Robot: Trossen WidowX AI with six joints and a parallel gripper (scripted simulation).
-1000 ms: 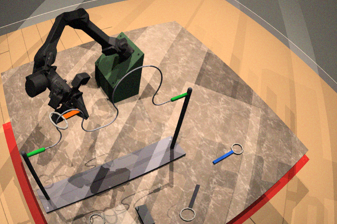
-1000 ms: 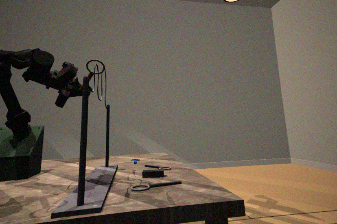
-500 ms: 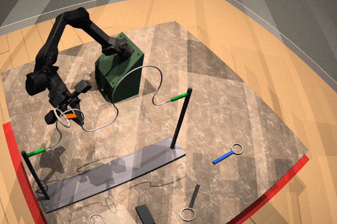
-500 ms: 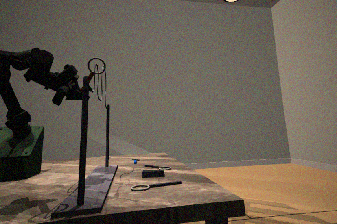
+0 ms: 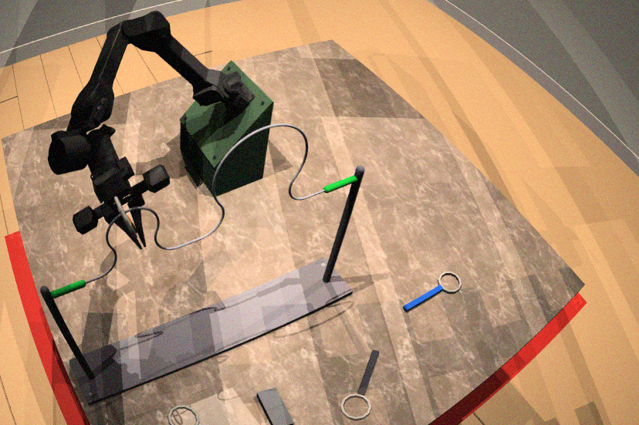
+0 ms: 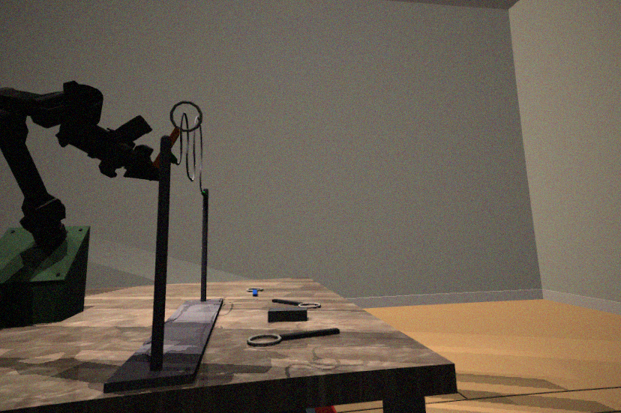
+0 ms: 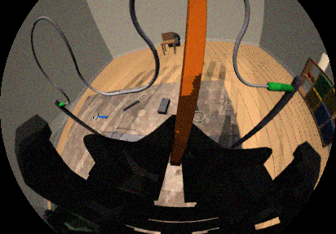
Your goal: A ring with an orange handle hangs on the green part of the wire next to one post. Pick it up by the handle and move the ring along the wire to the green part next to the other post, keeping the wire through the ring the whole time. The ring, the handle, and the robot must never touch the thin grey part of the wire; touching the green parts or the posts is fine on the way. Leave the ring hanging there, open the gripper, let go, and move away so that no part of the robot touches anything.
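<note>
My gripper [image 5: 142, 246] [image 7: 178, 119] is shut on the orange handle [image 5: 132, 224] [image 6: 174, 136] [image 7: 193, 42]. The ring [image 5: 118, 204] [image 6: 171, 115] is above the fingers around the wire's first hump, nearly edge-on in the top view; it is out of the wrist view. The grey wire [image 5: 213, 180] [image 7: 122, 91] runs on both sides of the handle in the wrist view. Whether the ring touches it is unclear. One green part [image 5: 68, 288] [image 7: 280, 87] is at the near-left post [image 5: 69, 335]; the other green part [image 5: 340, 183] [image 7: 61, 104] is at the far post [image 5: 343, 226].
The posts stand on a grey base plate [image 5: 232, 325]. A blue-handled ring [image 5: 423, 298], a dark-handled ring [image 5: 368, 372], another dark-handled ring [image 6: 311, 333] and a dark block [image 5: 275, 406] [image 6: 286, 315] lie on the table. The green pedestal [image 5: 240, 172] stands behind the wire.
</note>
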